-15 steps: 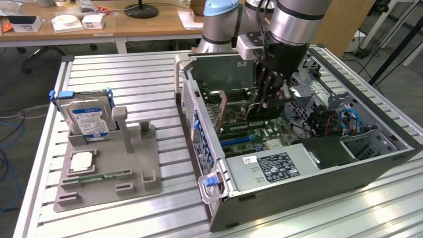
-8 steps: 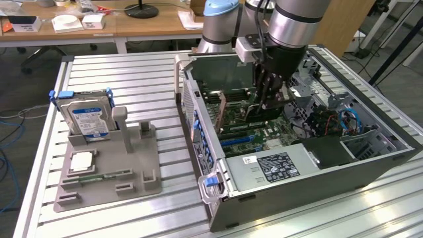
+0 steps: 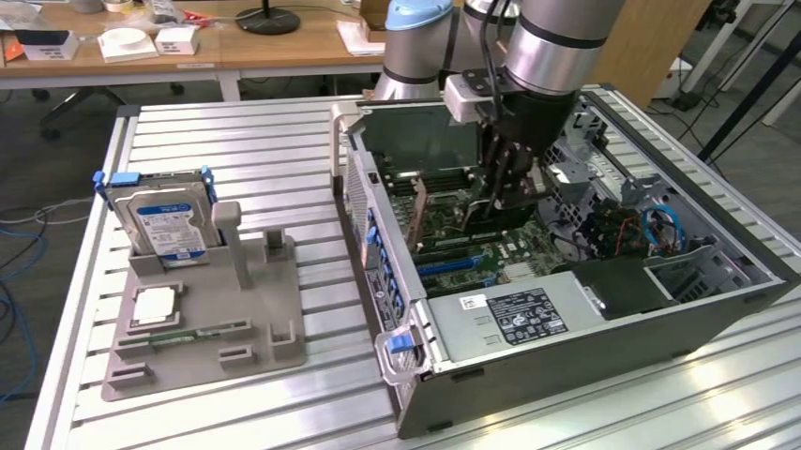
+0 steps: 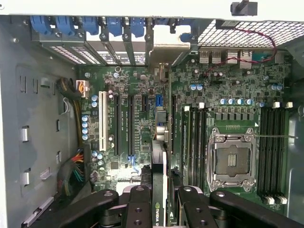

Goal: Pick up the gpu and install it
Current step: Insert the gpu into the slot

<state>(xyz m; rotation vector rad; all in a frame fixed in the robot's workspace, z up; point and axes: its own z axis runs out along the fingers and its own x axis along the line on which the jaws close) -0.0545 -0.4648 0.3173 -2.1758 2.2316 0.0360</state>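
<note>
Wrist view shows us the gripper [image 4: 159,199] with its 2 fingers [image 4: 138,204] partly closed on the gpu [image 4: 159,156], held on edge above the motherboard [image 4: 228,85] inside the computer case [image 3: 601,319].

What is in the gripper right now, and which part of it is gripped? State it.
The gripper is shut on the gpu, holding the card's upper edge between its fingers, card edge-on above the motherboard inside the open computer case.

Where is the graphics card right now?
The gpu is held edge-on in the pincer, inside the open computer case, just above the motherboard and its expansion slots.
</note>
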